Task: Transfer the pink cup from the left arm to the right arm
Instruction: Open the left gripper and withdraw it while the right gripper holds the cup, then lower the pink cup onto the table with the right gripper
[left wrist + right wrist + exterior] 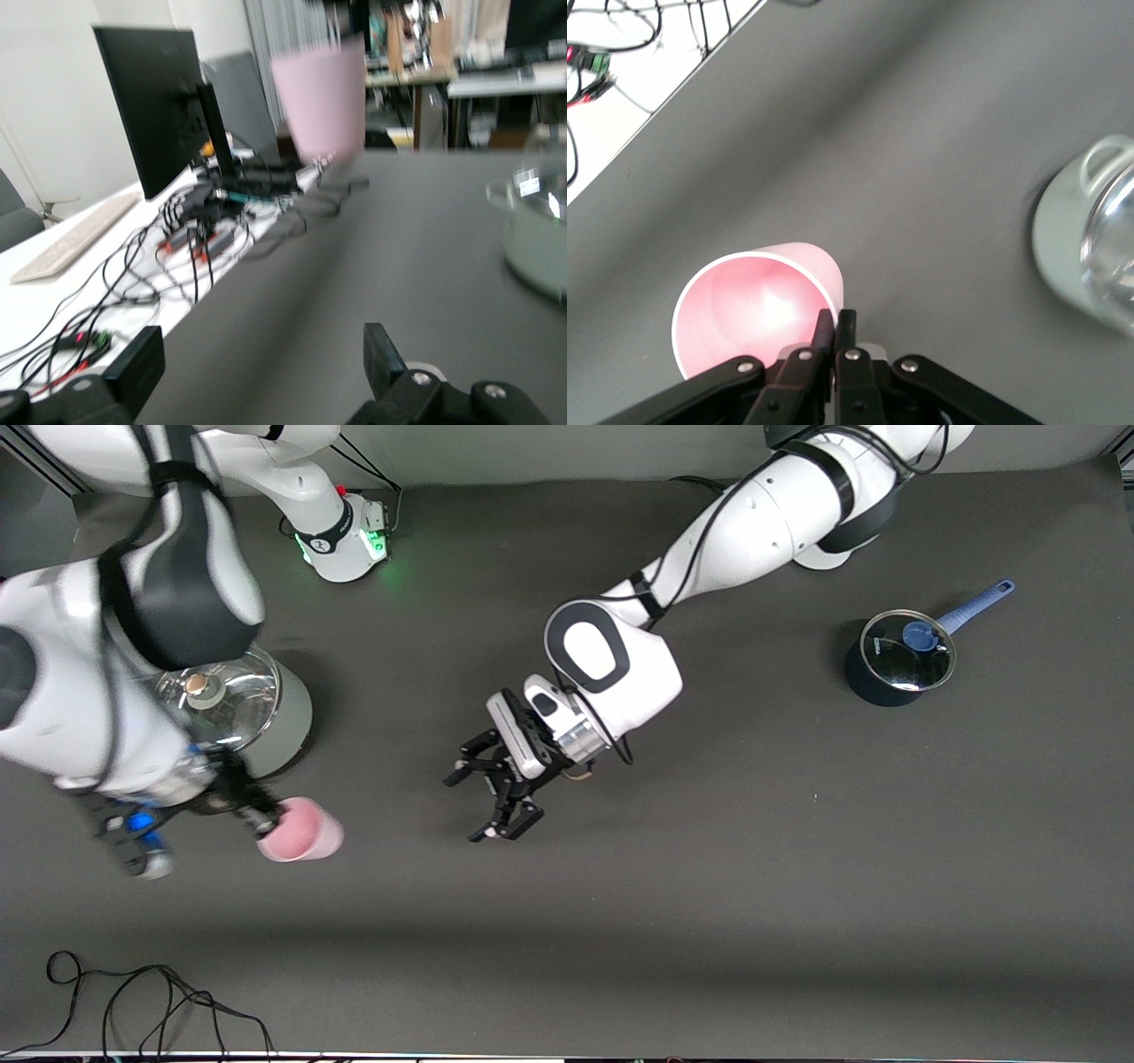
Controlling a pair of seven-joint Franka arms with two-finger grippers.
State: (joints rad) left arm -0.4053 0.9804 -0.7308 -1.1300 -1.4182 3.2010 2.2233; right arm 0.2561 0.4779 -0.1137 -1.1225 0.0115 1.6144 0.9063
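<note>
Dark worktop (709,886): right tool (266,821) pinches pink cup (301,833) by rim, held about upright; left tool (485,795) wide open, holds nothing, over worktop's middle.

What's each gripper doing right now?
Left gripper: open, empty, over the middle of the table.
Right gripper: shut on the rim of the pink cup.

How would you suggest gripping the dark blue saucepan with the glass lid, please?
Probably by the long blue handle of the saucepan: it sticks out level from the body toward the left arm's end of the table, narrow enough for a gripper coming from above across its width. The body looks too wide, and the lid knob would likely lift only the lid.
</note>
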